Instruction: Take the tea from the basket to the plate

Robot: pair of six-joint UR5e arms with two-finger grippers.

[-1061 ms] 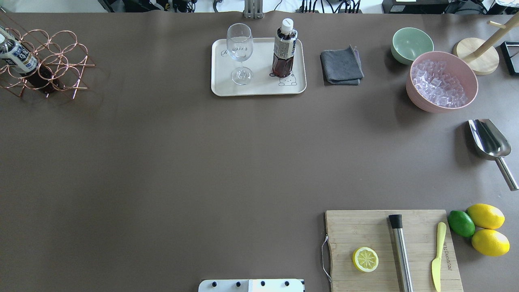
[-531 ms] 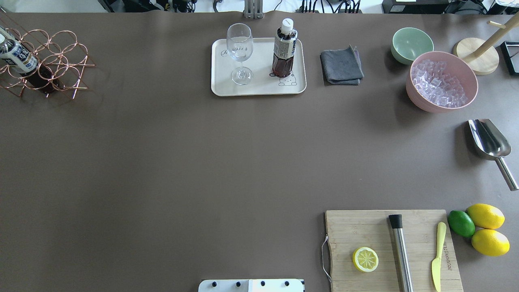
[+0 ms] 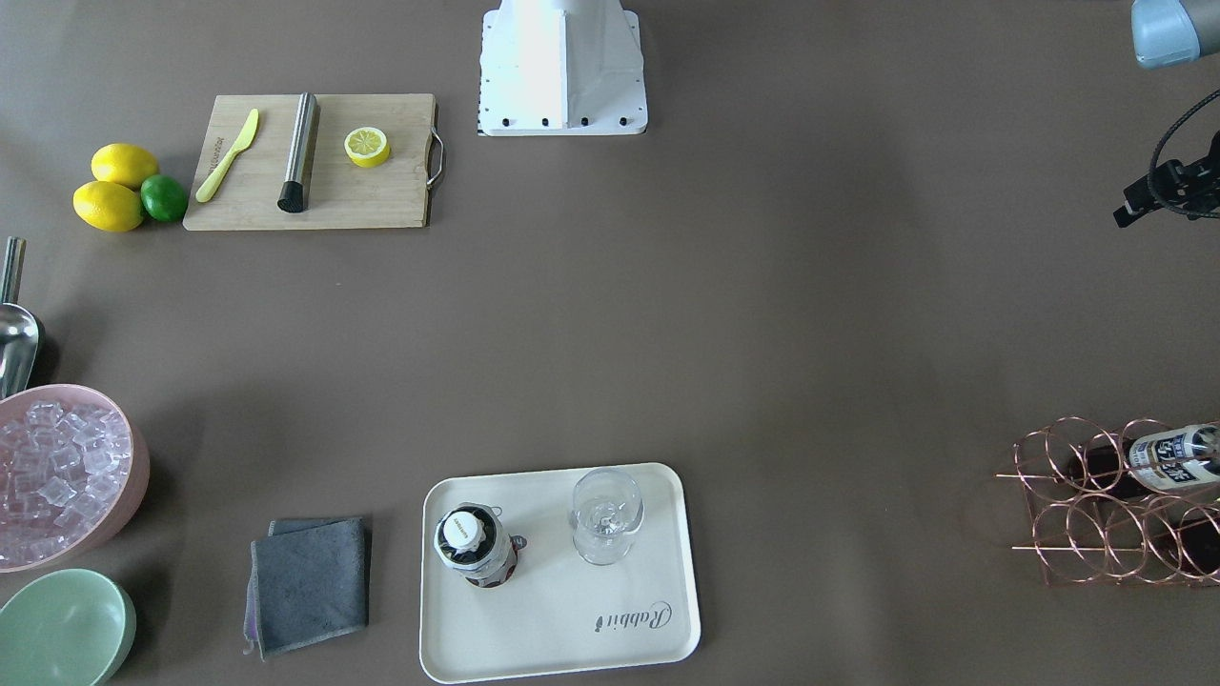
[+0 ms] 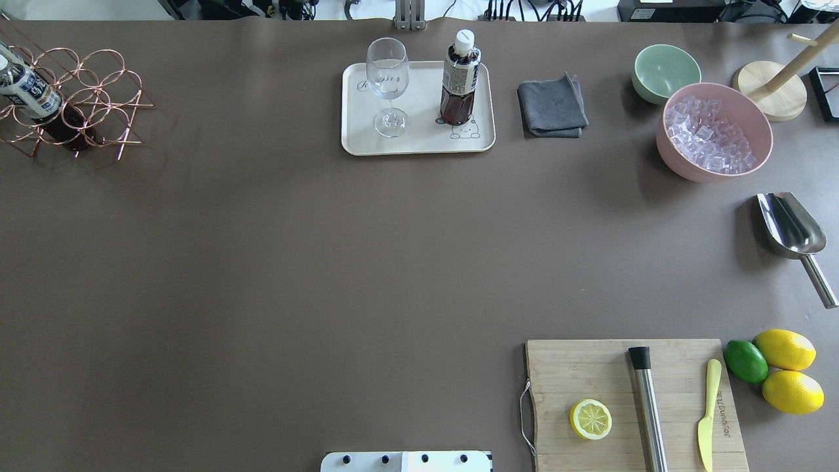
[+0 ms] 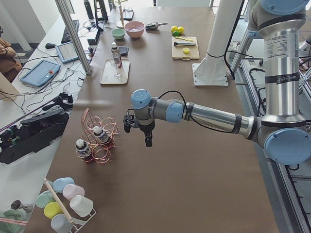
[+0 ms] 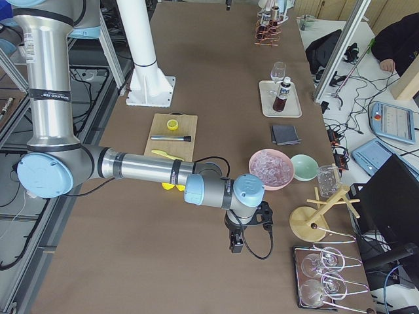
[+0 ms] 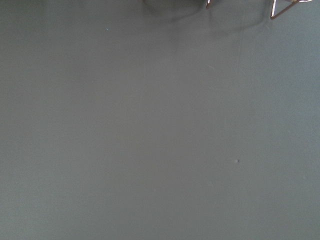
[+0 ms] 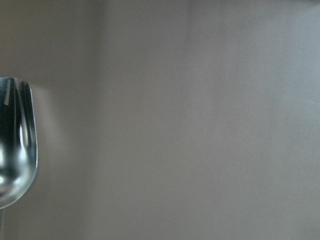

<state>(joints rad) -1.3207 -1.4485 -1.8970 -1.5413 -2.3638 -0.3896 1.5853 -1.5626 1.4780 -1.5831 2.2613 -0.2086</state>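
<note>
One tea bottle [image 4: 460, 78] is standing upright on the bear tray [image 4: 419, 143], with both arms hanging well apart from it.
A wine glass [image 4: 388, 85] is sharing the bear tray, a grey cloth [image 4: 552, 106] is lying just beside it, and bare table is stretching robotward. Only the front and side views are showing the left gripper [image 5: 140, 128], near the wire basket [image 4: 98, 98], and the right gripper [image 6: 243, 232]; I cannot tell how their fingers are set.

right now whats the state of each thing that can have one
tea, upright, capped
glass, upright, empty
plate, holds the tea and the glass
basket, holds two bottles
pink bowl, full of ice
green bowl, empty
cloth, folded
lemon half, cut face up
</note>
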